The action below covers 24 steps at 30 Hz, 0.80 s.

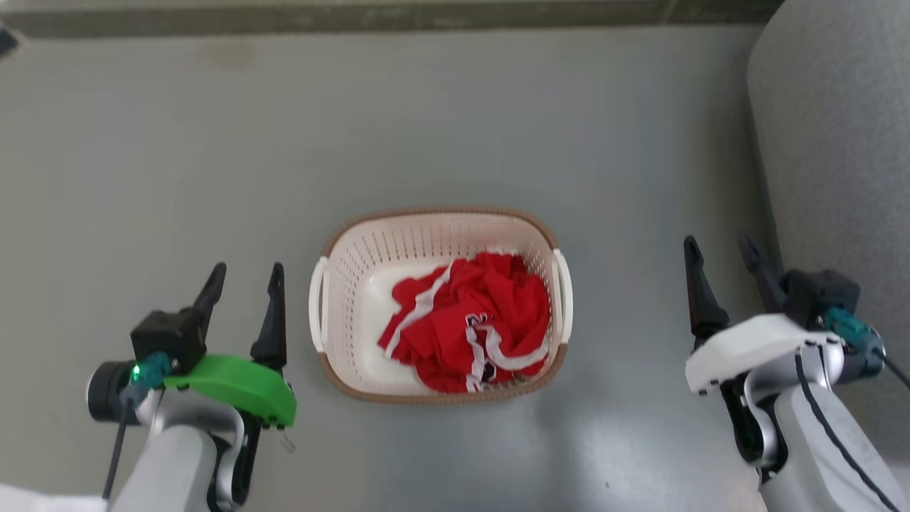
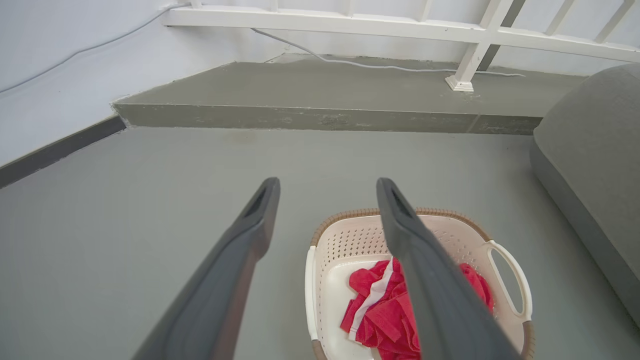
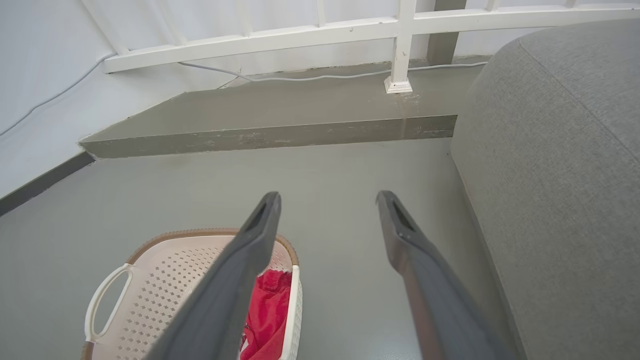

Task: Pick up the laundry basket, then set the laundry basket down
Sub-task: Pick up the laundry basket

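We stand on a grey floor [image 1: 455,128], with a grey sofa [image 1: 839,142] along our right side. The laundry basket [image 1: 441,211] sits on the floor straight ahead, between our two arms and touching neither. Its long axis runs across us, left to right, so the white handles at its short ends face outward: the left handle [image 1: 317,306] toward our left arm [image 1: 178,455], the right handle [image 1: 564,295] toward our right arm [image 1: 817,427]. A red garment [image 1: 473,320] with white trim lies bunched inside, toward the right end. Both pairs of jaws are spread apart and hold nothing. The left jaws are just beside their handle, while the right jaws stand well apart from theirs, close to the sofa. We judge that the lift depends on each arm closing inward, the right having further to go
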{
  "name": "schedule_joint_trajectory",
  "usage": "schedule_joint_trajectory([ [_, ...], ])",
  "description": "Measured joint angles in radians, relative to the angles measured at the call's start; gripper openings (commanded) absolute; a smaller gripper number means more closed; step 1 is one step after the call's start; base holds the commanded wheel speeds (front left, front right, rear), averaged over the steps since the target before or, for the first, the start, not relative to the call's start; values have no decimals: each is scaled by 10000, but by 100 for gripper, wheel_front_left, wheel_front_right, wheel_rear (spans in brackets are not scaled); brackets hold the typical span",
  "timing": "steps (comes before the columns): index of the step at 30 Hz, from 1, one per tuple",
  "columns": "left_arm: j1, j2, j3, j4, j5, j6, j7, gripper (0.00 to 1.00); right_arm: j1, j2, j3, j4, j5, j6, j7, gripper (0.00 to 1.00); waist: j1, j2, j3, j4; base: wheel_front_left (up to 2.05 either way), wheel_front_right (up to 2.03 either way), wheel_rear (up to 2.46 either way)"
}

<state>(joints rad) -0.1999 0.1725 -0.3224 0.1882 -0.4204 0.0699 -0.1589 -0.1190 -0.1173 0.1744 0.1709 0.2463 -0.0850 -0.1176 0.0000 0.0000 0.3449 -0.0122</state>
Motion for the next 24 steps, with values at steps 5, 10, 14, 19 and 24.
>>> schedule_joint_trajectory([
  [5, -653, -77, 21, 625, -167, -234, 230, 100, -620, 44, 107, 359, 10, 79, 140, 100, 0, 0, 706, -28, 0, 0, 0],
  [10, -1270, -196, -21, 1183, -412, -491, 445, 100, -1154, 138, 222, 717, 13, 150, 257, 100, 0, 0, 1274, -48, 0, 0, 0],
  [14, -2051, -268, -50, 2002, -581, -803, 765, 100, -1845, 217, 330, 1338, 15, 255, 412, 100, 1, 0, 1979, -73, 0, 0, 0],
  [19, -2696, -303, -35, 2842, -700, -1124, 968, 100, -2446, 280, 552, 2132, 102, 453, 460, 100, 1, 0, 2588, -111, 0, 0, 0],
  [24, -3244, -311, -46, 3609, -773, -1404, 1191, 100, -2934, 391, 731, 2869, 109, 571, 623, 100, 1, 0, 3044, -187, 0, 0, 0],
])
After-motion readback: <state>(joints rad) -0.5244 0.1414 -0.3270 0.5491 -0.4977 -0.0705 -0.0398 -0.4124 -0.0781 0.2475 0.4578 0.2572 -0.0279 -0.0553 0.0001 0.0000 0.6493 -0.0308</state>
